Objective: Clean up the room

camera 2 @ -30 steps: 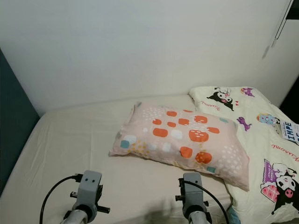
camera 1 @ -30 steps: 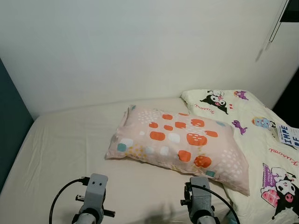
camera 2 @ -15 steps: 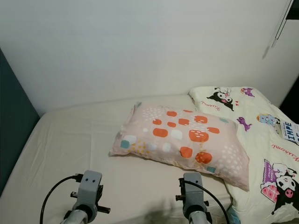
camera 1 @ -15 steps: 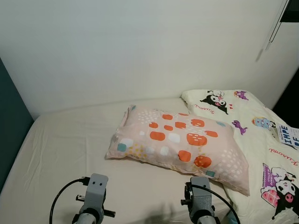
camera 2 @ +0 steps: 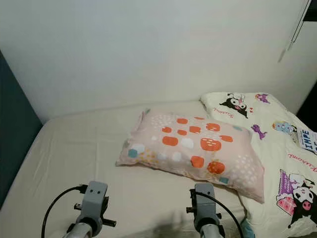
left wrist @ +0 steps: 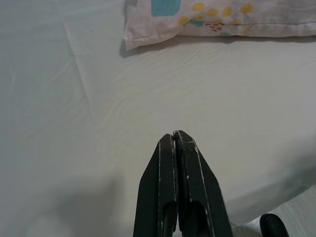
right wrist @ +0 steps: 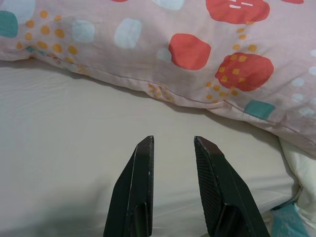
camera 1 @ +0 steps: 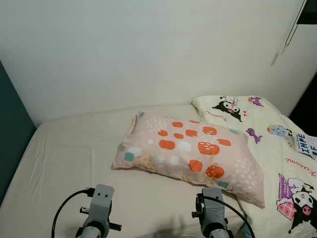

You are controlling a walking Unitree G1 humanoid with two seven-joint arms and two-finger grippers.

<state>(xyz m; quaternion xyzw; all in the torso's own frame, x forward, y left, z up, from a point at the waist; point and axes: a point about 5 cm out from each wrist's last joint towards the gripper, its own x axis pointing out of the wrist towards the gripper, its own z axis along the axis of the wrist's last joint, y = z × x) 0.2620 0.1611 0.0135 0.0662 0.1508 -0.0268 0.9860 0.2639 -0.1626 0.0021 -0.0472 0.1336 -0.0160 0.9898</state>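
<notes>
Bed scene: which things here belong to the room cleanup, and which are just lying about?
Part of the job:
- pink patterned pillow, lying askew across the cream bedsheet
- cartoon-print quilt, bunched at the robot's right
- right gripper, open, near the pillow's edge
- left gripper, shut, over bare sheet

Just there:
- white wall
- hanging cord

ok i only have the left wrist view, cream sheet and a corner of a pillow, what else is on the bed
Observer: A cream quilt with cartoon prints lies to the right of the pink pillow with orange and teal patches.
Operator: is my right tool near the pillow
Observer: Yes, the right tool hovers over the cream sheet just short of the pillow's near seam.
Operator: open or shut
Observer: Open, fingers apart; the left tool is shut.
</notes>
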